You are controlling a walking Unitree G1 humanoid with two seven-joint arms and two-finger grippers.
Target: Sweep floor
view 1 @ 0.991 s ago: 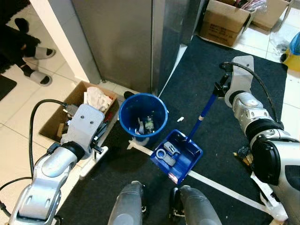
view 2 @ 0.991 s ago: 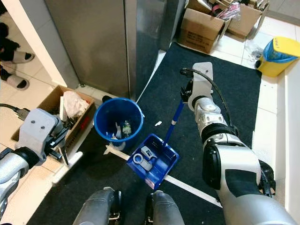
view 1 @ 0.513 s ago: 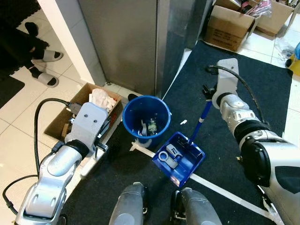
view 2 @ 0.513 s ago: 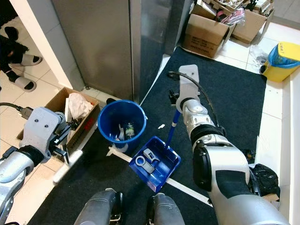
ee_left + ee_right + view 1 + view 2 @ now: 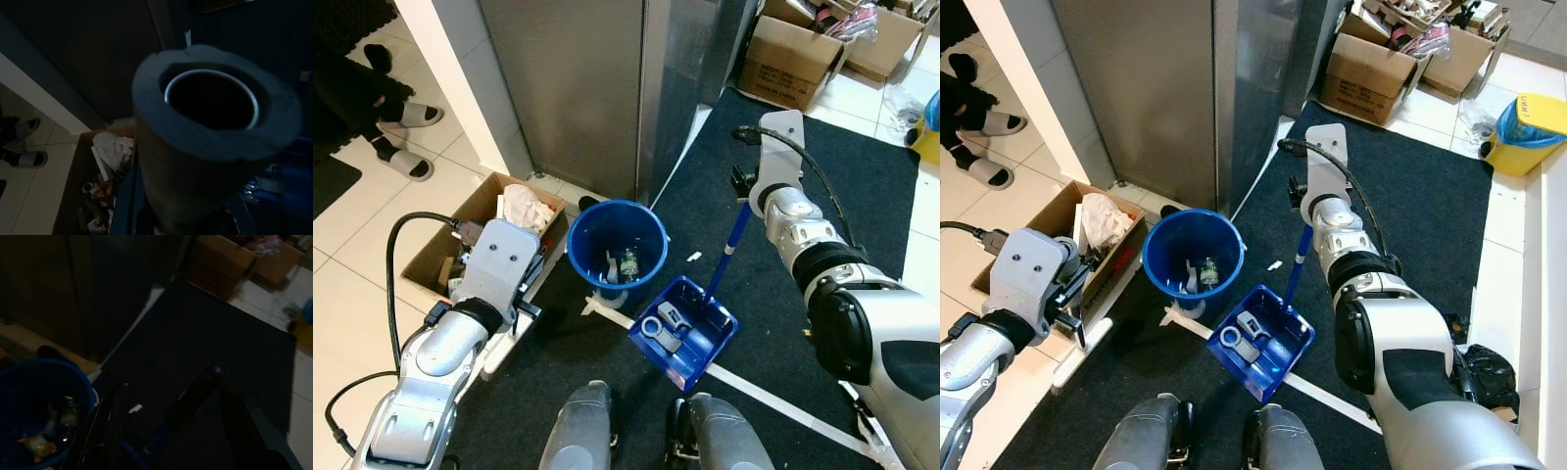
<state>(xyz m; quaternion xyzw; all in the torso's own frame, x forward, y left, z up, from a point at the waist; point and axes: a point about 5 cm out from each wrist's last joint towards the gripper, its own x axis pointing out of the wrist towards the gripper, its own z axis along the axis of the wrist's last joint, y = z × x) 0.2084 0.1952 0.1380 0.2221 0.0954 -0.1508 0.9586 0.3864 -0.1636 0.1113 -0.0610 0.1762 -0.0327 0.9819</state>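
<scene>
A blue dustpan [image 5: 683,331] rests on the black mat [image 5: 783,294] in front of my feet. It holds a grey ring and a few scraps [image 5: 656,326]. Its blue handle [image 5: 729,240] rises steeply, and my right gripper [image 5: 741,186] is shut on its dark top end. A blue bucket [image 5: 576,257] with some litter inside stands just left of the pan. At the mat's left edge, my left gripper [image 5: 524,284] is shut on a pale broom handle [image 5: 1072,367]; the handle's hollow foam end [image 5: 210,122] looms large in the left wrist view. A small white scrap [image 5: 693,257] lies on the mat.
A cardboard box of rubbish [image 5: 440,255] sits left of the bucket, under a steel cabinet [image 5: 587,88]. More cardboard boxes [image 5: 788,54] stand at the back, a yellow bin [image 5: 1528,122] at far right. A person's slippered feet [image 5: 396,117] are at upper left. A white strip [image 5: 773,397] crosses the mat.
My right gripper has swung left with the dustpan handle, which stands steeper now. The pan, the bucket and my left arm have hardly moved. The camera shifted slightly.
</scene>
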